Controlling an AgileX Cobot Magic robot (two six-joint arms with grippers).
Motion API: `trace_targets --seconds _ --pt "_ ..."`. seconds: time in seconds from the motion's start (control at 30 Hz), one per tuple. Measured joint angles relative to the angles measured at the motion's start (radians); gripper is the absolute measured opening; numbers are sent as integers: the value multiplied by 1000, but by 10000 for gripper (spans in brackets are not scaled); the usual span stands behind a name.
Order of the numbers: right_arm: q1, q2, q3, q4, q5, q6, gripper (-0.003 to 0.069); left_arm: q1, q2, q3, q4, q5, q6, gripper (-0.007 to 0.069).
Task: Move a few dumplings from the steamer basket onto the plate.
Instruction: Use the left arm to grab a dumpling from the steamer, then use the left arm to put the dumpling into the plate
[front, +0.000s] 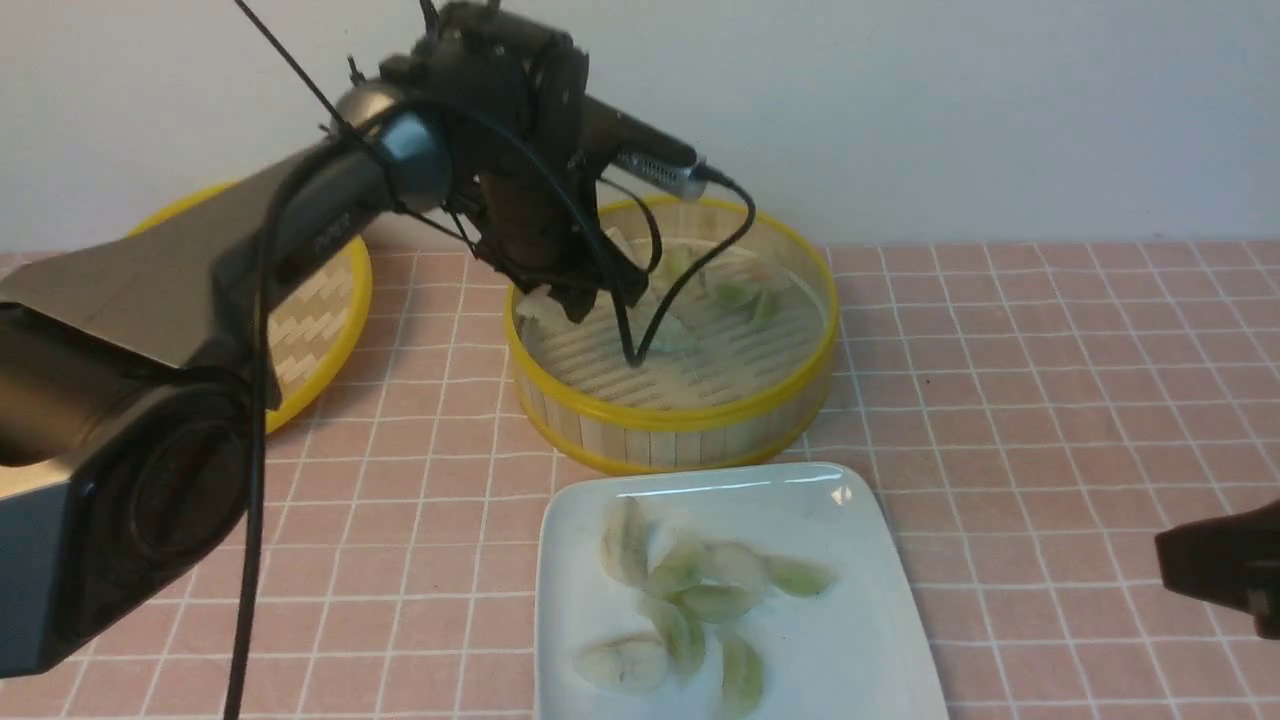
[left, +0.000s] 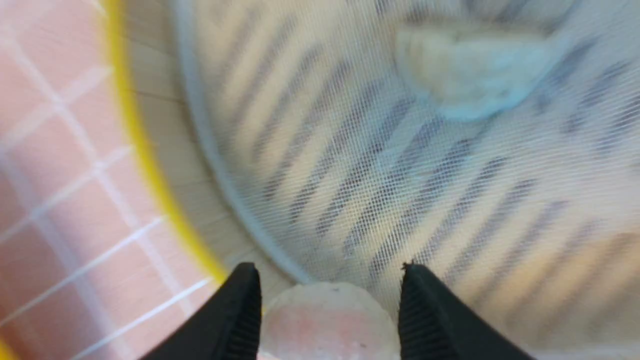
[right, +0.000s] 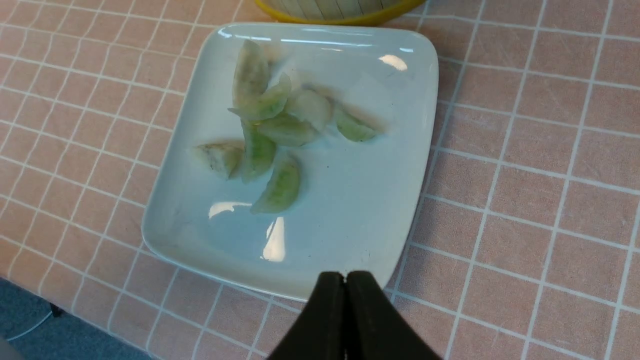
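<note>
Round bamboo steamer basket with yellow rims (front: 680, 412) sits on the pink checked surface (front: 1050, 400). Glossy white square plate (front: 860, 640) at its 6 o'clock. Flat woven yellow-rimmed lid (front: 315, 320) at 9 o'clock, partly hidden by the left arm (front: 200, 260).

Left pincer (left: 327, 272) is over the basket's 9 o'clock rim, part-open and clamped on a whitish dumpling (left: 325, 320) lying crosswise between the fingers (left: 240, 315). This grip is clear only in the left wrist view.

Black cable (front: 640, 340) droops into the basket, in front of the pale green dumplings (front: 740, 292) at 12 o'clock.

Clustered dumplings (front: 715, 600) lie flat on the plate, long axes mixed.

Right pincer (right: 345, 280) at the plate's 3 o'clock. Right wrist view shows it closed and empty.
</note>
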Motion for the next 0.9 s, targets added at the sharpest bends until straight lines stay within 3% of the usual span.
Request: trace_targets --seconds 0.2,0.43,0.63,0.9 --pt "0 0 0 1 -1 0 -14 1 -84 -42 -74 61 9 316" --pt "0 0 0 4 -2 -1 -14 -30 -298 216 -285 62 12 316" --pt "0 0 0 5 -2 -1 -14 -153 -318 413 -323 63 39 316" --pt "0 0 0 5 -6 -1 -14 -256 -165 444 -331 -188 39 316"
